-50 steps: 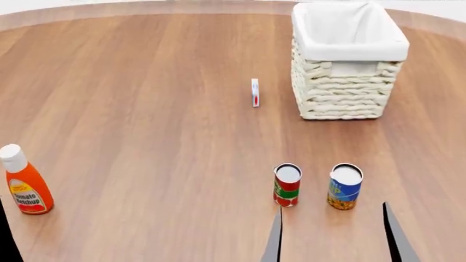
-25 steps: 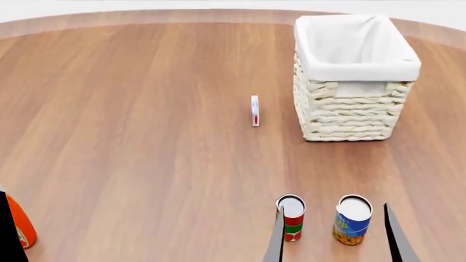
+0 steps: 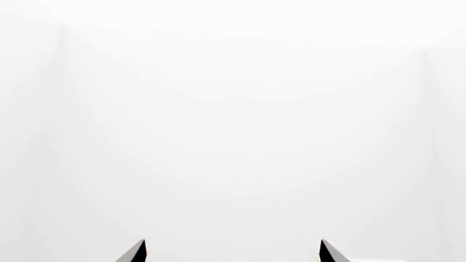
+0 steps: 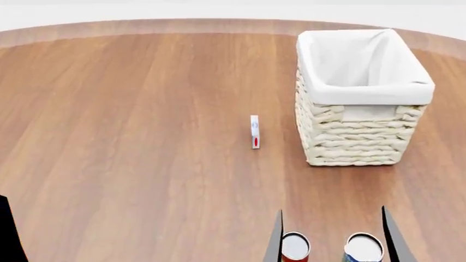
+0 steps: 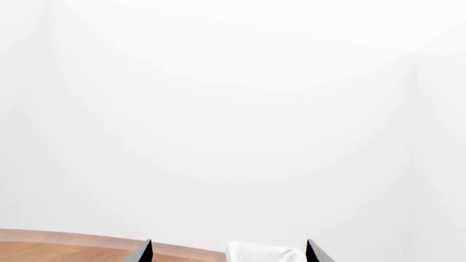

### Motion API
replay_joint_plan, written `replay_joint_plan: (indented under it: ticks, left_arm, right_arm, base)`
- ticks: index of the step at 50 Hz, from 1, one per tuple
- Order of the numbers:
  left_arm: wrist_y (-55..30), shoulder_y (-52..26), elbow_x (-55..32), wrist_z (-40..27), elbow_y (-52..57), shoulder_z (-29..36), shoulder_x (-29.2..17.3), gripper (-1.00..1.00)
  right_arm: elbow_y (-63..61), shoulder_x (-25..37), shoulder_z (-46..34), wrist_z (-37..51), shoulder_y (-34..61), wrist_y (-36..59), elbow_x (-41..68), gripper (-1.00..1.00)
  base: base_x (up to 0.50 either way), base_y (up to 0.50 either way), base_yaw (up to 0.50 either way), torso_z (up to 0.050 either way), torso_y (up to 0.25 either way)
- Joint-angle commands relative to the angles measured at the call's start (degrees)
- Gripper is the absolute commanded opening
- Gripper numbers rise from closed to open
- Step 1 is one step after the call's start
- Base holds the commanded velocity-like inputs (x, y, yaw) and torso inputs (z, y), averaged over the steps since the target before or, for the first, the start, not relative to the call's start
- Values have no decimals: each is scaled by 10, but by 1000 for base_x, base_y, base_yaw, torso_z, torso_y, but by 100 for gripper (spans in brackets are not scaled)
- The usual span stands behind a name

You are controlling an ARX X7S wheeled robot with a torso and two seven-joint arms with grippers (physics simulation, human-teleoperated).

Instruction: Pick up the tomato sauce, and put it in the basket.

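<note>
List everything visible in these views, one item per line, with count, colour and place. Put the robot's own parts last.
table: one, brown wood grain, fills the head view.
basket: one, cream wicker with white cloth lining, far right of the table.
small flat item: one, white with a red mark, left of the basket; too small to identify.
tomato sauce: one, silver top with red side, near edge, mostly cut off.
second can: one, silver top with blue side, right of the tomato sauce, mostly cut off.
right gripper: one, dark fingers apart, flanking both cans in the head view.
left gripper: one, dark fingers apart, facing a blank white background.
</note>
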Motion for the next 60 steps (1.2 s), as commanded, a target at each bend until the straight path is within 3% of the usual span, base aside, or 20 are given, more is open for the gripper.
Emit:
replay_joint_plan:
  ticks: [1, 60]
  left_arm:
    - [2, -1, -4, -4, -4, 2, -5, 100]
    - [17, -4, -12, -23, -26, 13, -23, 100]
  right_arm:
    - [1, 3, -3, 5, 2, 3, 0, 100]
    - [15, 18, -22, 23, 12, -1, 7, 100]
  base:
    - [258, 0, 0, 0, 0]
    - [257, 0, 0, 0, 0]
